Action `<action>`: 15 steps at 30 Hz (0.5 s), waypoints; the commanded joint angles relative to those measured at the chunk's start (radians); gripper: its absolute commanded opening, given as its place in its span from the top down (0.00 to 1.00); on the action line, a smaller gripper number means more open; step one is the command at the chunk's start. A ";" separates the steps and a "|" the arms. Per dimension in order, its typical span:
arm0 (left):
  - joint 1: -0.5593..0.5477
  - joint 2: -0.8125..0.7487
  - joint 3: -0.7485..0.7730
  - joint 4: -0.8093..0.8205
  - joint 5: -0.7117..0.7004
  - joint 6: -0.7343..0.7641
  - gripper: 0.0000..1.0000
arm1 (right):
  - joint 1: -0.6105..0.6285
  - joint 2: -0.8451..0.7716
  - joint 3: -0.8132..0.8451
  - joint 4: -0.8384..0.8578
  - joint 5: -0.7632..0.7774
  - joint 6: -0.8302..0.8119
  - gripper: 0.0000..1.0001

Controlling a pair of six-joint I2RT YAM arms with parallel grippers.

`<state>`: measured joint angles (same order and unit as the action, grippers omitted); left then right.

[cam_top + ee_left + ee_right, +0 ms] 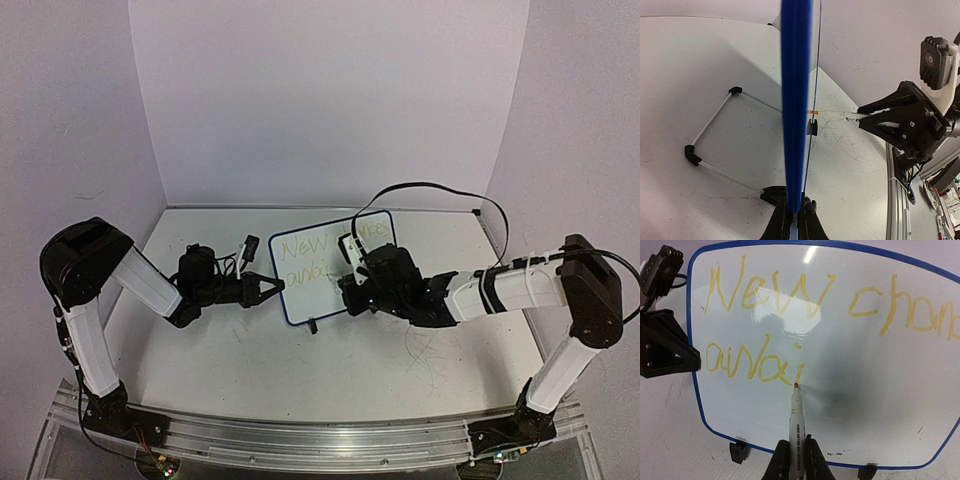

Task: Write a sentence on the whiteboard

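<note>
The whiteboard (312, 290) stands near upright at mid-table, with its blue frame and black feet. My left gripper (272, 290) is shut on its left edge, which shows as a blue strip (796, 100) running up from the jaws of my left gripper (795, 220). The sentence (775, 290) reads "New chan…" with "awai" below in pale yellow; it also shows in the top view (315, 245). My right gripper (796, 462) is shut on a white marker (796, 415), whose orange tip touches the board just under the last "i". The right gripper (352, 268) is in front of the board's right half.
Thin grey scribble scratches (425, 350) mark the tabletop in front of the right arm. A wire stand with black corners (710, 120) sits behind the board. A black cable (430, 187) loops over the right arm. A metal rail (320, 435) runs along the near edge.
</note>
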<state>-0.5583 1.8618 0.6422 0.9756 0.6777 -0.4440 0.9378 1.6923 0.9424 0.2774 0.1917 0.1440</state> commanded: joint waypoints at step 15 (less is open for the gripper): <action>-0.010 -0.021 0.026 -0.072 -0.015 0.021 1.00 | -0.032 -0.072 0.061 -0.014 0.022 -0.007 1.00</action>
<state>-0.5583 1.8614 0.6425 0.9752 0.6781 -0.4416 0.9223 1.5884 0.9535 0.2311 0.1896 0.1505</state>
